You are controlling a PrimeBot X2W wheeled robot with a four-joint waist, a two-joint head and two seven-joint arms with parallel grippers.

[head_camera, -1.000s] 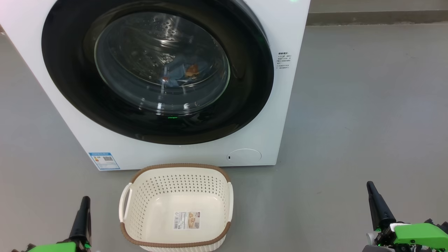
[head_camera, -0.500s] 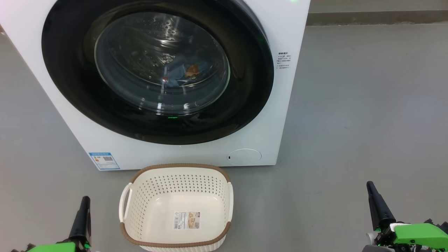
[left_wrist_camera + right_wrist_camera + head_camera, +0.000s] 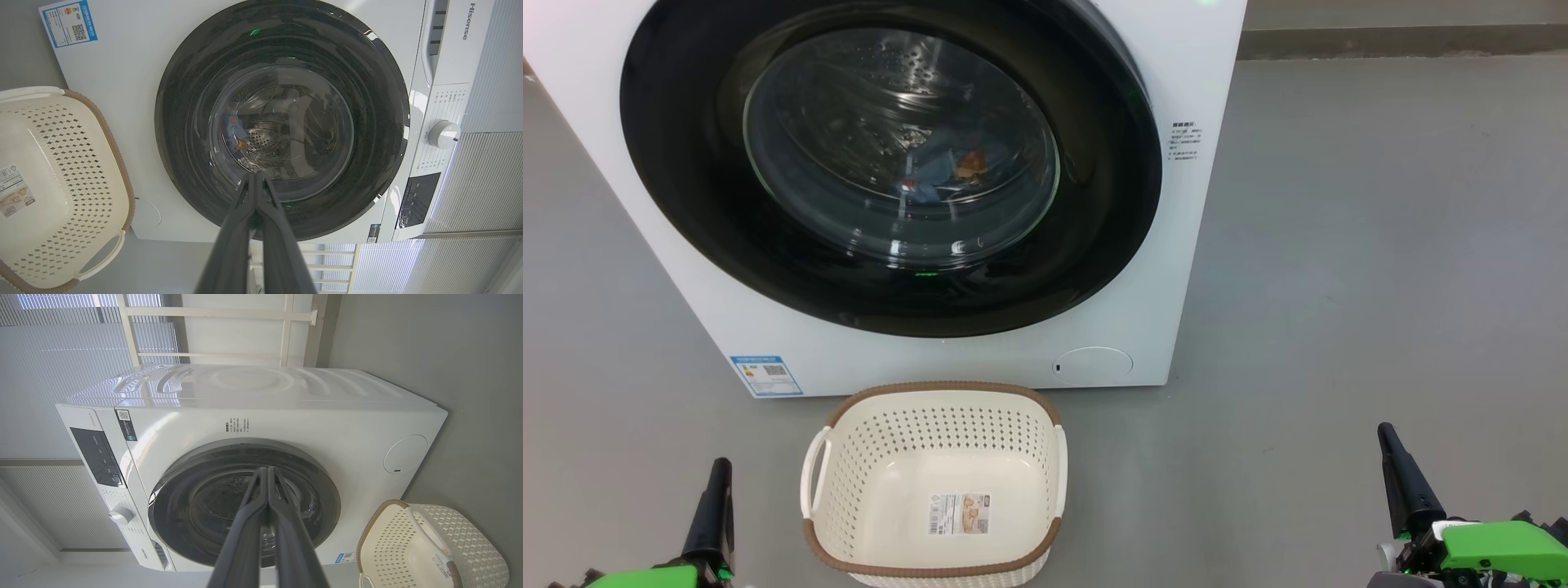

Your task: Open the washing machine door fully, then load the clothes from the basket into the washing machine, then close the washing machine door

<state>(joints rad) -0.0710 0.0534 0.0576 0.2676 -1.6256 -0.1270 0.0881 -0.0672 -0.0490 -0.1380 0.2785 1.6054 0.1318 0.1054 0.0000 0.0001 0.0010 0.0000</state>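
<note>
left hand closed, empty | right hand closed, empty | door closed (clothes inside)

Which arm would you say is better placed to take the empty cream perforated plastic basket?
Probably left: the left gripper sits close beside the basket; the right gripper is much farther away.

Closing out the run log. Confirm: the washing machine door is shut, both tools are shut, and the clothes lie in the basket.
Wrong: the clothes are not in the basket. The head view shows them behind the glass of the shut washing machine door; the basket holds only its label sticker. The left tool and right tool are shut.
</note>
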